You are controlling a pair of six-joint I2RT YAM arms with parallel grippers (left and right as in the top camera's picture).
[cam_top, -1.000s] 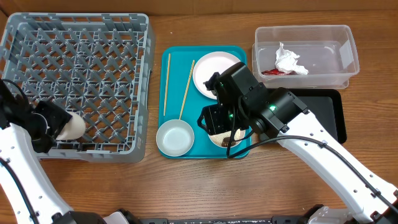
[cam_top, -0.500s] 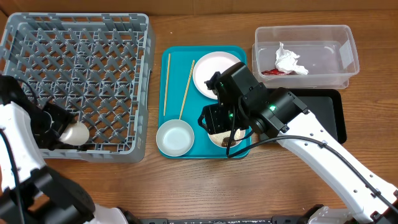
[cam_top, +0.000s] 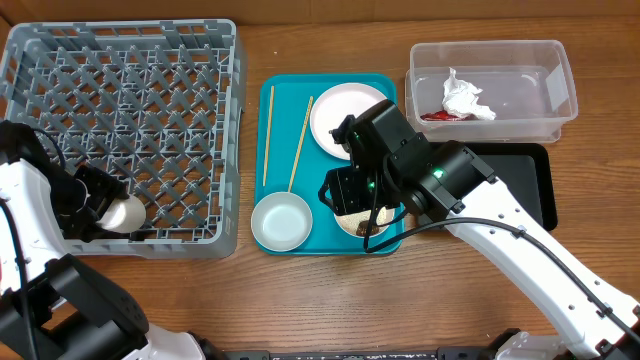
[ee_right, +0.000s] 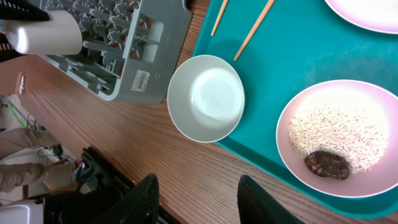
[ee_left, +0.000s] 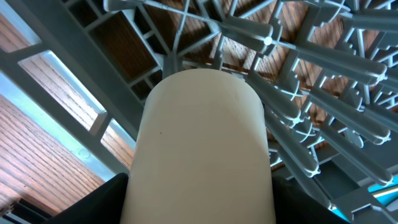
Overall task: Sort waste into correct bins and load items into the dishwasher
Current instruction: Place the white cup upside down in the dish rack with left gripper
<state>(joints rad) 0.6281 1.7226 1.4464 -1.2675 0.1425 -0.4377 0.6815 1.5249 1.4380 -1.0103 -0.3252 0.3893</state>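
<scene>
Left gripper (cam_top: 98,206), at the lower left of the overhead frame, is clasped around the small white cup (ee_left: 199,149); its dark fingers (ee_left: 102,200) press the cup's sides in the wrist view; the cup is held on its side inside the grey dish rack (cam_top: 120,60), at the rack's lower left corner, above the lattice floor. Right gripper (ee_right: 202,205) hangs with its jaws spread and nothing between them, over the lower edge of the teal tray (cam_top: 380,85) at the middle of the frame. On that tray the round white plate (cam_top: 340,115) sits at the upper right; two wooden chopsticks (cam_top: 300,145) lie lengthwise to its left, apart from each other; the pale grey bowl (cam_top: 281,221), empty, rests at the lower left corner, overhanging the tray's edge; the small white bowl (ee_right: 373,102) at the lower right holds white rice grains (ee_right: 329,134) with a brown food lump (ee_right: 328,163) touching them. At the upper right the clear plastic tub (cam_top: 560,60) holds a crumpled white napkin (cam_top: 463,97) and a red wrapper (cam_top: 435,116) just beside it; the black tray (cam_top: 530,185) lies just below the tub.
</scene>
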